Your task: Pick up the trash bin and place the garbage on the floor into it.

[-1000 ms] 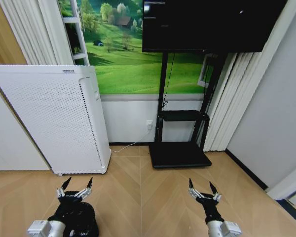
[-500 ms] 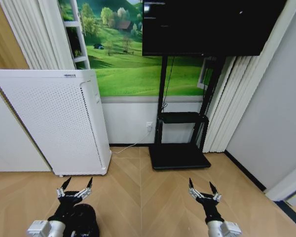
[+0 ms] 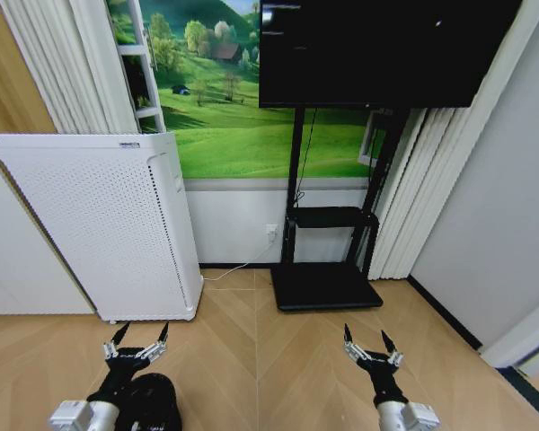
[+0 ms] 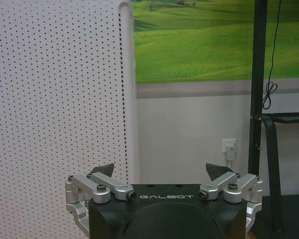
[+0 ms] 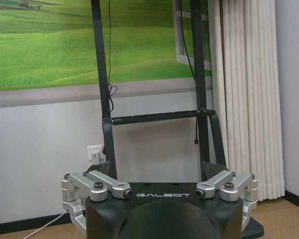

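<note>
We hold our left claw and right claw spread wide above the floor, ready to grab, touching nothing

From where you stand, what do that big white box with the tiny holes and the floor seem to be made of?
The tall white perforated appliance looks like painted sheet metal or hard plastic with a matte finish: its flat panel carries even rows of tiny holes. The light tan herringbone floor looks like wood or wood-look laminate with a satin finish: angled planks show grain and a faint sheen.
</note>
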`<state>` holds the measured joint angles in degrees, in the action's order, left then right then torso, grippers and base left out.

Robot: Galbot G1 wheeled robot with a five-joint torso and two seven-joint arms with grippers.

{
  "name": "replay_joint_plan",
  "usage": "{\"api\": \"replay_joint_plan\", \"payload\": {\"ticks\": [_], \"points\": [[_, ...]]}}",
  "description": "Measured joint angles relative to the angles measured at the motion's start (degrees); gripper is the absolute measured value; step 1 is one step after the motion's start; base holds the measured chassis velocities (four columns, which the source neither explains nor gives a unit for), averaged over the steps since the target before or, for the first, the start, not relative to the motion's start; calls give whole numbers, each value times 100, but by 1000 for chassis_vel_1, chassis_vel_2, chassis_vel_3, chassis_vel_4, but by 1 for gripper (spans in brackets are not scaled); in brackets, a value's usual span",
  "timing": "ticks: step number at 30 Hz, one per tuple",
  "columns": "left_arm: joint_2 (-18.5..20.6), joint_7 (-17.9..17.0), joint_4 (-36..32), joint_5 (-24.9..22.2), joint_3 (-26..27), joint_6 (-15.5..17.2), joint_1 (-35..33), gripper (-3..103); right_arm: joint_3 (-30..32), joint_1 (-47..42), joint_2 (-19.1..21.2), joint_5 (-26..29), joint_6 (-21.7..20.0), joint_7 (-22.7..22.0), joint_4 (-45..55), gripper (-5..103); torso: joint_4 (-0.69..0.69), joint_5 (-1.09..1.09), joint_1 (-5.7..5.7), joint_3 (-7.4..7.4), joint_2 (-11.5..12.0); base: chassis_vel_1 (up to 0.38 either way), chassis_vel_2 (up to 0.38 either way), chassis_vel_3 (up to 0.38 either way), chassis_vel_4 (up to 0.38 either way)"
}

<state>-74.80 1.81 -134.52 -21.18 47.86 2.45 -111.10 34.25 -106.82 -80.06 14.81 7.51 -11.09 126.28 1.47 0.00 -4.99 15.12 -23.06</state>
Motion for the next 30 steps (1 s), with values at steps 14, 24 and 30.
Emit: {"api": "replay_joint_plan", "payload": {"ticks": [14,24,30], "points": [[0,0,0,0,0,0,0,100,0,0,0,0,0,0,0,100,0,0,-137,226,-364,0,0,0,0],[0,0,0,0,0,0,0,100,0,0,0,0,0,0,0,100,0,0,-223,352,-576,0,0,0,0],[0,0,0,0,0,0,0,100,0,0,0,0,0,0,0,100,0,0,-277,434,-712,0,0,0,0]]}}
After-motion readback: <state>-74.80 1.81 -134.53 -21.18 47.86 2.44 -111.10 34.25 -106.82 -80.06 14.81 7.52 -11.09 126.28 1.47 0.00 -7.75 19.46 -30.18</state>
